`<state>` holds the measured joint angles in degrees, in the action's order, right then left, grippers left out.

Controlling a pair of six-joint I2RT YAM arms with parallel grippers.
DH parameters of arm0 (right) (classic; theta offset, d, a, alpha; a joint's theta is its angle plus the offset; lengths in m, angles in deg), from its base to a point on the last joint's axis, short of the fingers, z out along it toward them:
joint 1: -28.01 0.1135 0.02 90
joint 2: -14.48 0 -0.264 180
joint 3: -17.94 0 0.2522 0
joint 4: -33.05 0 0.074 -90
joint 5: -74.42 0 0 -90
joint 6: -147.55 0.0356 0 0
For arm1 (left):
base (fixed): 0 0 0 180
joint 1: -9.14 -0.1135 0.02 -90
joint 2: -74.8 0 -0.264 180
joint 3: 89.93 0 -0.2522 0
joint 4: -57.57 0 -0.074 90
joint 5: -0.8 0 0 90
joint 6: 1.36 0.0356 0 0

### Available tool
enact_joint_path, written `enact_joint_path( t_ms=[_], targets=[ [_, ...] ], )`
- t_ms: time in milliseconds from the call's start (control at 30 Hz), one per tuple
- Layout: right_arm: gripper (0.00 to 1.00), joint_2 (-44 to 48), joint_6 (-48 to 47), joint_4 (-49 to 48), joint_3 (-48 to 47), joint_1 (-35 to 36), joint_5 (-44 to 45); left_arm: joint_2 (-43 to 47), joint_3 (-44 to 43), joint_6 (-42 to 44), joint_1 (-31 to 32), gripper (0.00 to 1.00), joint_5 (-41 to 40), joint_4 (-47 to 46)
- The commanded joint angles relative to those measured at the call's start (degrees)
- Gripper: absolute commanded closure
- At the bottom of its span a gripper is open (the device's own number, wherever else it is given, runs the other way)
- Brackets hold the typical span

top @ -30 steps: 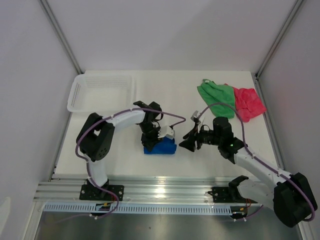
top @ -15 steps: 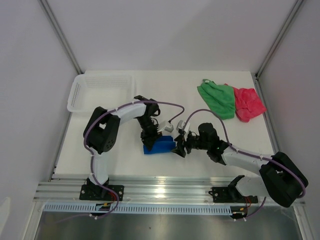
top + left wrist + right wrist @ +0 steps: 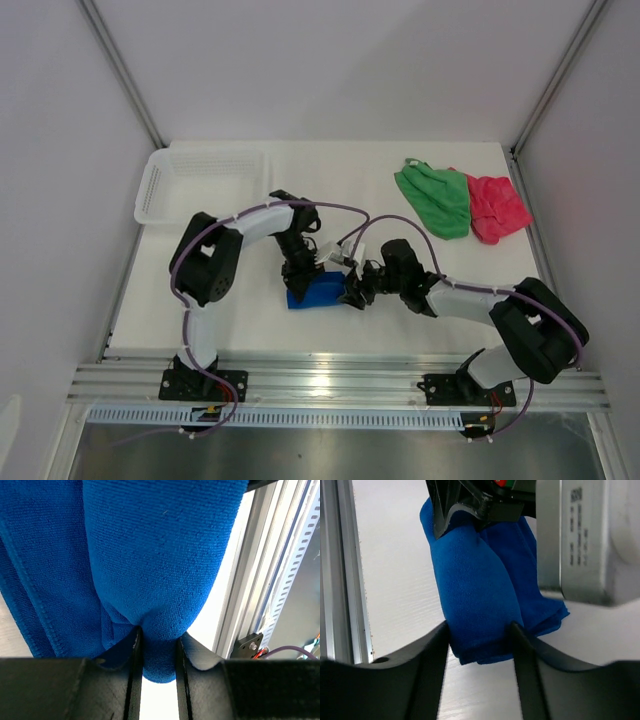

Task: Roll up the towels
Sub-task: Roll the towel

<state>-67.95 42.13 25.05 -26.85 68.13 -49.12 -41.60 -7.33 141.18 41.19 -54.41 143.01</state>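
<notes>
The blue towel (image 3: 318, 293) lies as a thick roll near the table's front middle. My left gripper (image 3: 305, 268) comes down on it from behind. In the left wrist view the left gripper (image 3: 157, 642) is shut, pinching the blue towel (image 3: 150, 555) at one end. My right gripper (image 3: 354, 290) meets the roll's right end. In the right wrist view the right gripper (image 3: 480, 630) stands wide, both fingers closing in on the sides of the blue towel (image 3: 475, 595). The green towel (image 3: 435, 198) and the pink-red towel (image 3: 498, 207) lie crumpled side by side at the back right.
A white mesh basket (image 3: 160, 185) stands at the back left corner. The aluminium rail (image 3: 320, 372) runs along the near edge, just in front of the roll. Grey walls close in the table on both sides and at the back.
My right arm has come down and slightly left to the blue roll, and its jaws are now closing on the roll's right end. The left gripper has kept its pinch on the towel.
</notes>
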Motion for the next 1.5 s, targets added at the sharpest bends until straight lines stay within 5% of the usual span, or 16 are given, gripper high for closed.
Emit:
enact_joint_path(
  t_ms=[0, 33, 133, 200, 300, 400, 600, 1000, 1267, 1467],
  targets=[
    [0.51, -2.4, -1.4, 2.4, -4.8, 0.5, -2.1, -1.9, -1.8, 1.5, -0.8, 0.81, 0.8, 1.3],
    [0.68, -2.9, -1.6, 3.7, -5.4, 0.4, -2.5, -1.9, -2.0, 1.4, -1.0, 0.8, 0.8, 1.4],
    [0.94, -3.8, -0.3, 6.7, -6.2, 0.1, -4.2, -1.5, -2.1, 0.9, -1.9, 0.74, 0.7, 1.3],
    [0.99, -3.9, 0.8, 7.7, -6.2, -0.3, -5.0, -1.1, -2.1, 0.4, -2.5, 0.65, 0.7, 1.1],
    [1.0, -3.8, 3.7, 9.4, -6.6, -1.1, -6.4, -0.2, -2.1, -1.2, -3.7, 0.51, 1.2, 0.7],
    [1.0, -3.7, 8.8, 9.9, -6.8, -2.1, -8.8, 2.1, -1.8, -3.9, -5.2, 0.48, 2.9, -0.3],
    [1.0, -5.5, 21.5, 7.5, -6.3, -4.6, -11.6, 7.4, 1.5, -12.7, -7.1, 0.46, 3.1, -6.5],
    [1.0, -21.2, 41.0, 1.0, -10.3, -11.2, -14.5, 17.8, 4.1, -25.0, -7.1, 0.45, -10.3, -23.6],
    [0.98, -24.5, 43.8, 6.1, -14.1, -12.2, -14.2, 26.7, 8.7, -7.2, 0.2, 0.41, -20.7, -26.5],
    [0.96, -27.3, 45.4, 6.3, -16.0, -12.9, -14.8, 32.7, 23.8, 10.6, 12.9, 0.35, -27.3, -38.9]
  ],
)
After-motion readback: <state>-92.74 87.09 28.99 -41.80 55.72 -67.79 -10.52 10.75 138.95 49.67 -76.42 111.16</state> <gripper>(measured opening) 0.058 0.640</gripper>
